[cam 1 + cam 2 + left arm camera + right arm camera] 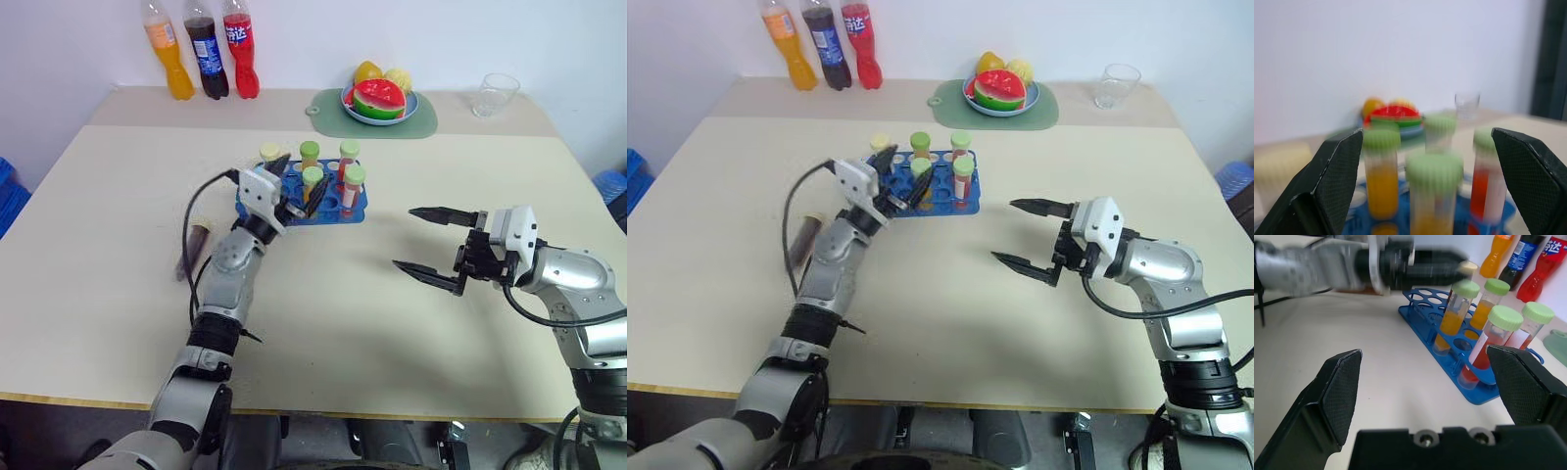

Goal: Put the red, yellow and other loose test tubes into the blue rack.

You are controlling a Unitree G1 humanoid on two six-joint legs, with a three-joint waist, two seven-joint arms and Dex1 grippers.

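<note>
**Tubes upright in the blue rack, 1 dark tube lying on the table**

The blue rack [304, 201] sits near the middle of the table [323, 323], its long axis running roughly across the table from the robot's left to its right. 5 capped tubes can be counted in it, all upright with caps up: 1 with a cream cap [269, 152] at the rack's far left end, 2 green-capped tubes of yellow-orange liquid [1452, 318], and 2 green-capped tubes of red liquid [1488, 345] toward the right end.

A dark brown tube [194, 245] lies flat on the table to the left of the rack, apart from it. Its long axis runs toward and away from the robot, pale cap at the far end.

The left gripper [297, 194] hangs just over the near side of the rack, fingers spread wide with nothing between them; in the left wrist view the tubes stand beyond its 2 fingers [1334, 171].

The right gripper [431, 241] hovers above the table well to the right of the rack, pointing toward it, fingers wide apart and empty.

At the back of the table stand 3 soda bottles [206, 54], a plate of fruit [380, 100] on a green mat [328, 106], and a clear cup [495, 94].
</note>
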